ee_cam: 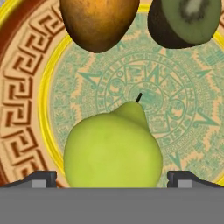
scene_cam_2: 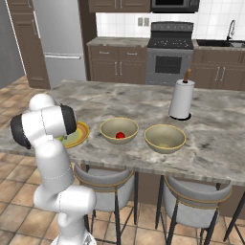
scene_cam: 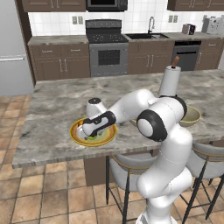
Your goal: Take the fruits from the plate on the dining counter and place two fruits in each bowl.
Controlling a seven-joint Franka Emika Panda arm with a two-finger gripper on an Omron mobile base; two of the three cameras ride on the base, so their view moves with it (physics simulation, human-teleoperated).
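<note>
The white arm reaches down and to its left so that the two-finger gripper [ee_cam: 111, 178] hangs low over the wide shallow plate [scene_cam: 77, 138] with the yellow-orange striped rim and pale green patterned centre, which sits near the front edge of the long grey-beige marbled dining counter [scene_cam: 57, 105]. Its jaws are spread wide, one dark fingertip on each side of the yellow-green pear-shaped fruit [ee_cam: 113, 146], and the hand view does not show either tip touching the skin. The pear rests on the plate's green centre with its short dark stem pointing away from the hand. Beyond it on the same plate lie the orange round fruit [ee_cam: 99, 22] and, just beside that, the dark brownish-green kiwi half [ee_cam: 183, 21] with its cut green face showing; the two are close together but whether they touch cannot be told. To the right of the plate on the counter stand the two deep tan-olive bowls with yellowish rims: the nearer bowl [scene_cam_2: 119, 130], just beside the plate, holds the small red fruit [scene_cam_2: 120, 135], and the farther bowl [scene_cam_2: 165, 138] stands just beside it. Behind the bowls a white paper-towel roll [scene_cam_2: 182, 99] stands upright on a dark base with a brown wooden post. Grey padded stools [scene_cam_2: 191, 203] with dark legs are tucked under the counter's front edge.
</note>
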